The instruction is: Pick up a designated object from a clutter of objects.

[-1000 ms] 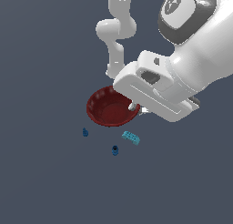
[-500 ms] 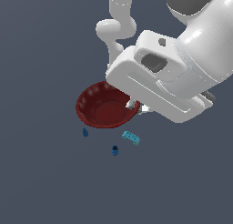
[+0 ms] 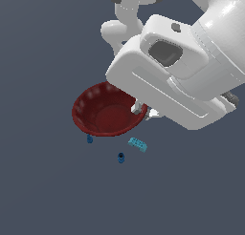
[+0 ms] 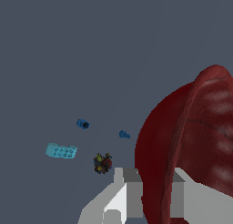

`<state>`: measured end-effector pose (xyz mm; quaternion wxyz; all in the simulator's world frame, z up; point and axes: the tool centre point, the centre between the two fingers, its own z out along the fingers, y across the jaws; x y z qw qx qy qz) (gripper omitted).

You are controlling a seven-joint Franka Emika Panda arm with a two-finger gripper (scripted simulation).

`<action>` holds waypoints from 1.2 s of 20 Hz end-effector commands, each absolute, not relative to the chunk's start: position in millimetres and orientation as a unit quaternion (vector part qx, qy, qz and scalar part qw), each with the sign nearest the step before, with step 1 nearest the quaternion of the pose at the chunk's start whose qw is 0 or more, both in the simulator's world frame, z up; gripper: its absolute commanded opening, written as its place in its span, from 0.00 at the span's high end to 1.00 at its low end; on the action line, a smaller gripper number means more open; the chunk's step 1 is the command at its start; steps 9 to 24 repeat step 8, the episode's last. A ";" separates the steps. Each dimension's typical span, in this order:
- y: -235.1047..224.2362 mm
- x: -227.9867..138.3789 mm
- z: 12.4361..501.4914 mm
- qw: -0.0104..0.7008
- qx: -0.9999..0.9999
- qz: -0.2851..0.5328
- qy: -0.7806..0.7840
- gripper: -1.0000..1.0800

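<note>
gripper point(image 4: 150, 191) fingers gripping red bowl point(image 3: 103, 112) by its rim, brick point(image 3: 138, 144) lying near bowl, 2 blue pieces point(image 3: 120, 157) sitting beside bowl

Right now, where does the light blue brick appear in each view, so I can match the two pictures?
Exterior view: the light blue brick lies just below the red bowl, toward the exterior view's right.
Wrist view: the brick lies apart from the bowl, beside the small dark multicoloured lump.
Shared landmark: the red bowl.
</note>
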<state>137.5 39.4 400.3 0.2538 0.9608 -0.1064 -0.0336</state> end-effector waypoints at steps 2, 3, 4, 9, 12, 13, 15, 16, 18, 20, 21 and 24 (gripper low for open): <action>38.3 140.5 405.8 0.254 0.961 -0.032 -0.107 1.00; 38.1 141.1 406.5 0.254 0.961 -0.032 -0.107 1.00; 38.3 141.4 407.2 0.254 0.961 -0.032 -0.107 1.00; 38.0 142.2 408.0 0.254 0.961 -0.032 -0.107 1.00; 38.0 142.2 408.0 0.254 0.961 -0.032 -0.107 1.00; 38.0 142.2 408.0 0.254 0.961 -0.032 -0.107 1.00; 38.0 142.2 408.0 0.254 0.961 -0.032 -0.107 1.00; 38.0 142.2 408.0 0.254 0.961 -0.032 -0.107 1.00; 38.0 142.2 408.0 0.254 0.961 -0.032 -0.107 1.00; 38.0 142.2 408.0 0.254 0.961 -0.032 -0.107 1.00; 38.0 142.2 408.0 0.254 0.961 -0.032 -0.107 1.00; 38.0 142.2 408.0 0.254 0.961 -0.032 -0.107 1.00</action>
